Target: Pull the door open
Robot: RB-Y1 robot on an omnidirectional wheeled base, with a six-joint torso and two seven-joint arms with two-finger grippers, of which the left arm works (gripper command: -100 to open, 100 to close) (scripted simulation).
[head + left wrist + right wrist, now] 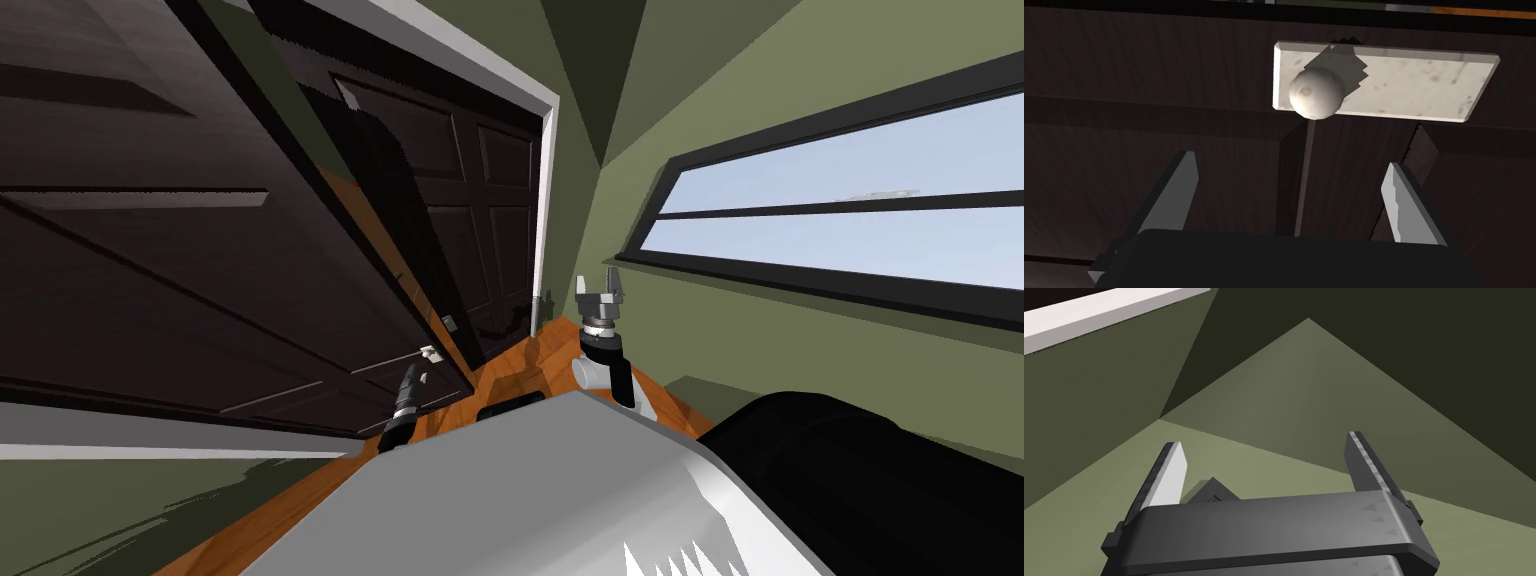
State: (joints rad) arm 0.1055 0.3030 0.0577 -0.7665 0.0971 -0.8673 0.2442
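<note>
L gripper (pixel 1290 161) hovering wide open, holding nothing; pale knob (pixel 1316 92) on dark door (pixel 1124 150) sitting just ahead of it, untouched. Judging: approach nearly done, grasp + pull outstanding. R gripper (pixel 1264 439) idling open, facing green wall (pixel 1324 388).

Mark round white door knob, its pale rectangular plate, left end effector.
Round white door knob (pixel 1316 93): left wrist view, ball centre.
Pale rectangular plate (pixel 1424 85): left wrist view, flat face.
Left end effector (pixel 1291 159): left wrist view, between fingertips.
</note>
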